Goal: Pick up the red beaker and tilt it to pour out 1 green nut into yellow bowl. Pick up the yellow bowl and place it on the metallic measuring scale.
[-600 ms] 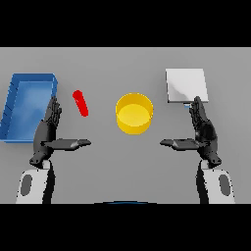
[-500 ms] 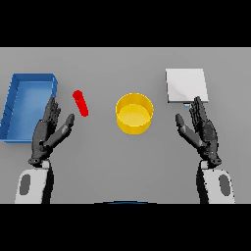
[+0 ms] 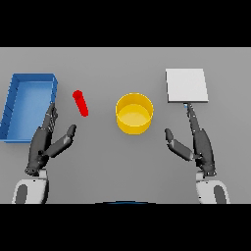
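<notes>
Grey table (image 3: 122, 166) carries one red cylindrical beaker (image 3: 81, 103), one yellow round bowl (image 3: 134, 113), one square metallic scale (image 3: 186, 85), one blue rectangular tray (image 3: 29, 105); left hand (image 3: 46, 142) and right hand (image 3: 193, 142) hover with fingers extended, released, grasping nothing.

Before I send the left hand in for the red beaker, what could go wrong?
The red beaker stands upright on the table, so straight fingers of the left hand may nudge it aside or spill its contents. The blue bin sits close beside that hand and could be bumped. The right hand reaches near the scale and could crowd it later.
</notes>
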Robot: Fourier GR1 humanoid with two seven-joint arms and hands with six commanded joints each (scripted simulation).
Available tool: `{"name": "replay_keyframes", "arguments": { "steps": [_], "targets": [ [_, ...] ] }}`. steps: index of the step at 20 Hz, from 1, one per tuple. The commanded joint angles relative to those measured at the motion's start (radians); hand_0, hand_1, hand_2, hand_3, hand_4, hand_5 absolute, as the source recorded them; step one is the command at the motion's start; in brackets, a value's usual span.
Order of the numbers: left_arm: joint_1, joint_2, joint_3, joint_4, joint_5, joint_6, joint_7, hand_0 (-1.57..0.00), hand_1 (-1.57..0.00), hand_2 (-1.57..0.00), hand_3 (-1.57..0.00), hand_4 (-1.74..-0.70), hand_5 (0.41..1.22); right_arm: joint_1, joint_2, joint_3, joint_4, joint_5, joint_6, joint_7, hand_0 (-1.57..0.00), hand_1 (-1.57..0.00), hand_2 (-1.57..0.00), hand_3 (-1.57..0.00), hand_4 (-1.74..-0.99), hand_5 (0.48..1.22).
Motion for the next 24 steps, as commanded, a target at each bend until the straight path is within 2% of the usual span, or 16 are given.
{"name": "replay_keyframes", "arguments": {
  "steps": [1,4,6,10,15,18,20,21,24],
  "targets": [
    [-0.004,0.009,0.000,0.003,-0.010,0.001,0.013,0.00,0.00,0.00,0.00,-1.10,0.616,0.010,-0.004,0.000,-0.015,0.001,0.000,0.000,0.00,0.00,0.00,0.00,-1.112,0.659],
    [-0.031,0.009,-0.007,0.045,-0.034,0.005,0.032,0.00,0.00,0.00,0.00,-1.09,0.612,-0.001,0.001,-0.003,-0.019,-0.019,0.011,0.012,0.00,0.00,0.00,0.00,-1.123,0.653],
    [-0.069,0.005,-0.009,0.099,-0.045,0.003,-0.005,0.00,0.00,0.00,0.00,-1.11,0.623,-0.006,0.000,0.002,-0.029,-0.004,0.005,0.046,0.00,0.00,0.00,0.00,-1.130,0.650],
    [-0.194,-0.010,0.021,0.243,-0.052,0.032,-0.038,0.00,0.00,0.00,0.00,-1.15,0.636,0.009,0.008,-0.007,-0.032,-0.046,0.025,0.020,0.00,0.00,0.00,0.00,-1.182,0.655],
    [-0.322,-0.009,0.066,0.408,-0.052,0.055,-0.062,0.00,0.00,0.00,0.00,-1.15,0.629,0.003,0.006,-0.012,-0.020,-0.055,0.031,0.016,0.00,0.00,0.00,0.00,-1.229,0.667],
    [-0.387,-0.019,0.087,0.509,-0.045,0.059,-0.109,0.00,0.00,0.00,0.00,-1.18,0.635,-0.012,0.005,-0.019,-0.016,-0.059,0.028,0.015,0.00,0.00,0.00,0.00,-1.239,0.668],
    [-0.423,-0.017,0.097,0.561,-0.053,0.070,-0.131,0.00,0.00,0.00,0.00,-1.19,0.631,-0.025,0.015,-0.014,-0.008,-0.050,0.019,0.038,0.00,0.00,0.00,0.00,-1.247,0.672],
    [-0.447,-0.020,0.098,0.602,-0.064,0.079,-0.144,0.00,0.00,0.00,0.00,-1.21,0.636,-0.008,0.012,-0.011,-0.015,-0.047,0.022,0.018,0.00,0.00,0.00,0.00,-1.247,0.673],
    [-0.503,-0.025,0.098,0.665,-0.091,0.109,-0.185,0.00,0.00,0.00,0.00,-1.24,0.657,-0.004,0.001,-0.014,-0.035,-0.054,0.029,0.022,0.00,0.00,0.00,0.00,-1.250,0.683]
  ]
}}
